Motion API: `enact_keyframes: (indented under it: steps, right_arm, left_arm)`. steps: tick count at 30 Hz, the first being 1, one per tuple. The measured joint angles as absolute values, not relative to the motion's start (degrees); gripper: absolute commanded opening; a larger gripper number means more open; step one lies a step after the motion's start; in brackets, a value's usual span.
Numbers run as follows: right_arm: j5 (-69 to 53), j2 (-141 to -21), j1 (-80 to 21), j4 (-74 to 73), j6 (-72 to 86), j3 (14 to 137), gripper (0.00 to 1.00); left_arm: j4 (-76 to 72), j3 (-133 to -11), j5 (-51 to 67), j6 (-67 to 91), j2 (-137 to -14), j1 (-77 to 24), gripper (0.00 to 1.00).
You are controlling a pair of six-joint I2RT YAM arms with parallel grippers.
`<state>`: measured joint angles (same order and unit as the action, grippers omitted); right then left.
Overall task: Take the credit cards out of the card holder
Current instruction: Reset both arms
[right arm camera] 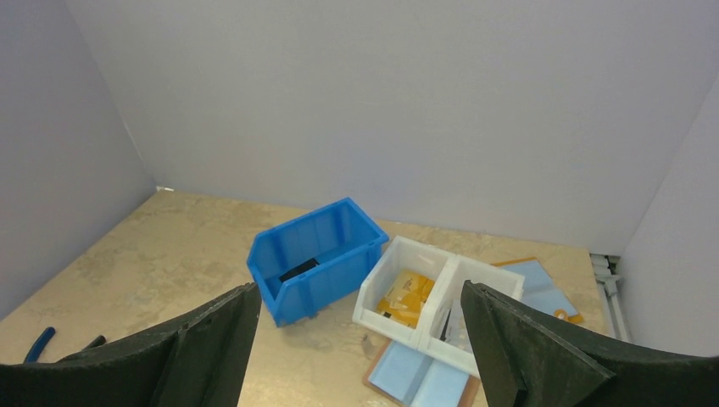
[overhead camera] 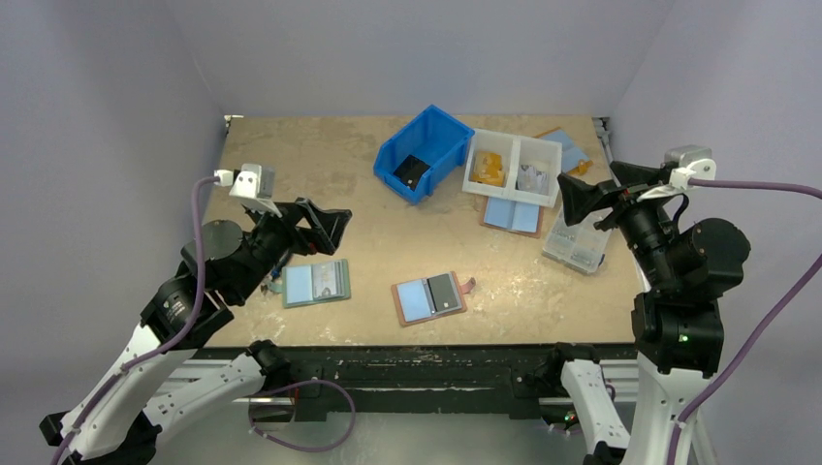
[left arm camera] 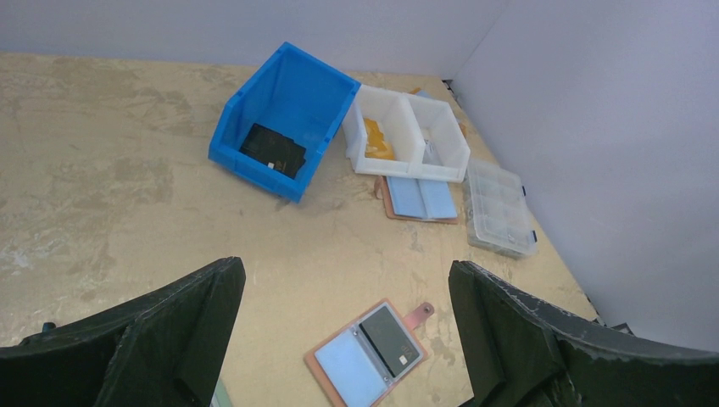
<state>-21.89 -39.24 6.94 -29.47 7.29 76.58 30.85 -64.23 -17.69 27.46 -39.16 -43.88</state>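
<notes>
Card holder (overhead camera: 429,297) is lying open and flat on the table (overhead camera: 291,174), close to the middle of its near edge. Its snap tab is pointing right, with light-blue lining on the left half and a dark-grey panel on the right. To its left, the left claw (overhead camera: 328,231) is hovering wide open near a green wallet (overhead camera: 316,283). The right claw (overhead camera: 593,194) is hanging open at the right edge. Farther back, a blue-lined folder (overhead camera: 512,214), white divided tray (overhead camera: 512,167) and blue bin (overhead camera: 424,152) are sitting together.
</notes>
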Motion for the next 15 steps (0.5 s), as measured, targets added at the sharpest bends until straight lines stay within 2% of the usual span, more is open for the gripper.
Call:
enact_keyframes:
  steps: [15]
  right_arm:
    - [-22.0,-37.0,7.7,-30.0,7.0,75.2,0.99]
  left_arm:
    - [32.4,-63.8,-16.9,27.5,-37.5,-43.9,0.99]
